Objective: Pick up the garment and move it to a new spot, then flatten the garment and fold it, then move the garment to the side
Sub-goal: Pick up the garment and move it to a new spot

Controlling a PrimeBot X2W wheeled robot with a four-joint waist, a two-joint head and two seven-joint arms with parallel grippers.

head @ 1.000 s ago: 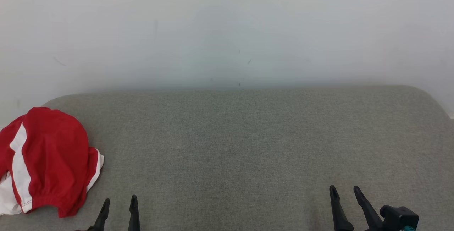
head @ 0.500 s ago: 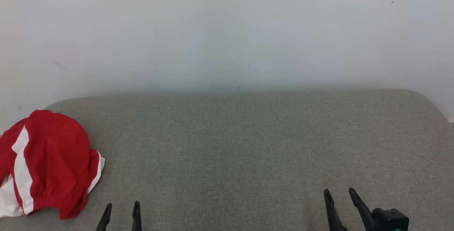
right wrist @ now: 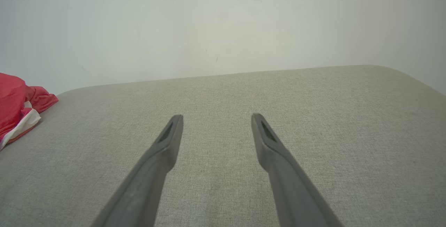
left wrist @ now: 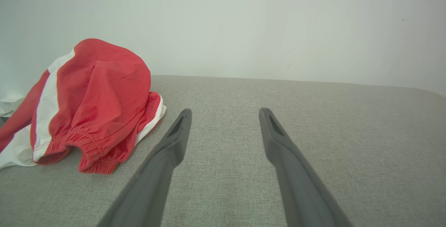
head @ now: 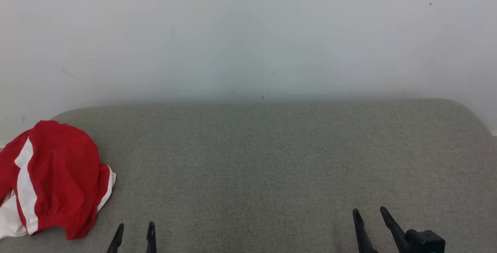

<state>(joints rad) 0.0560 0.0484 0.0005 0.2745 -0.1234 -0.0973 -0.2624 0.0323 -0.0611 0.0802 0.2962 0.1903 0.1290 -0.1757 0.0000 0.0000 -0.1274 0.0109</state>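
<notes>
A red garment (head: 58, 175) with white stripes lies bunched in a heap at the left edge of the grey cushioned surface (head: 264, 159). The left wrist view shows the garment (left wrist: 90, 101) up close, left of the fingers, with its gathered hem facing me. My left gripper (head: 134, 227) is open at the lower left, just right of the heap and apart from it. At the lower right my right gripper (head: 369, 212) stands open, nothing between its fingers. A red and white corner of the garment (right wrist: 17, 112) sits at the right wrist view's left edge.
A plain white wall (head: 248, 31) rises behind the grey surface. The surface's rounded far corners (head: 462, 105) mark its back edge. A small white object (left wrist: 10, 101) sits beyond the garment at the left.
Both grippers have drawn back toward the bottom edge of the head view. The picture has shifted slightly downward, so the camera moved. The garment lies as before.
</notes>
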